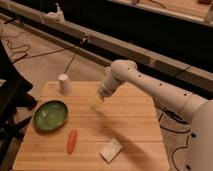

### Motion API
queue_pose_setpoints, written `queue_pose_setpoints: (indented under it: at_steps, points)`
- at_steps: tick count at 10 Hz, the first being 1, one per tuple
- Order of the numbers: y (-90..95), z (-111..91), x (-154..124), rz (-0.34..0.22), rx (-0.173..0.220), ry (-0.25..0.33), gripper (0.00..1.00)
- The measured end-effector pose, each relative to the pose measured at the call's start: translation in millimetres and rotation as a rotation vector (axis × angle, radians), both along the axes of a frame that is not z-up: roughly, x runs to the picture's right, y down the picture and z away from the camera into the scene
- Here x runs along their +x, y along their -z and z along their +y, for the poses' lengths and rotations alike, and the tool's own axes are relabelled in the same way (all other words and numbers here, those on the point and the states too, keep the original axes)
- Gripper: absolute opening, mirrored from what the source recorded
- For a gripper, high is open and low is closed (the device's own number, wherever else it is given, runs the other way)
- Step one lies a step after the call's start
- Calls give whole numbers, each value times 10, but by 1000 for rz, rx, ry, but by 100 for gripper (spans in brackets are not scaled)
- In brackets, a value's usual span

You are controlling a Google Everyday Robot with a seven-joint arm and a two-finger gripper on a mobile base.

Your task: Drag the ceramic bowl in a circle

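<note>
The ceramic bowl (50, 115) is wide, shallow and glossy green with a darker rim; it sits at the left side of the wooden table (135, 125). My gripper (98, 101) hangs from the white arm over the table's middle back part, to the right of the bowl and well apart from it. It holds nothing that I can see.
A small white cup (64, 83) stands at the table's back left. An orange carrot-like object (72, 141) lies in front of the bowl. A pale folded cloth or sponge (110, 149) lies near the front edge. Cables run over the floor behind.
</note>
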State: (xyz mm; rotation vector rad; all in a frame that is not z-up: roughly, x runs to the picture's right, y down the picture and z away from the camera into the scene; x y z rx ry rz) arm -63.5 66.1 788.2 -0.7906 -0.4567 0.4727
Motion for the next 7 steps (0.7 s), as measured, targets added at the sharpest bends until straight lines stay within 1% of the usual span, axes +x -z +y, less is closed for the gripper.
queue_pose_setpoints:
  at_steps: [2, 3, 4, 6, 7]
  points:
    - [-85, 42, -461, -51, -4, 23, 76]
    - [-139, 36, -654, -61, -1, 23, 76]
    - [-196, 12, -854, -69, 14, 25, 76]
    - [-252, -14, -1092, -79, 33, 24, 76]
    - [-253, -15, -1085, -78, 33, 24, 76]
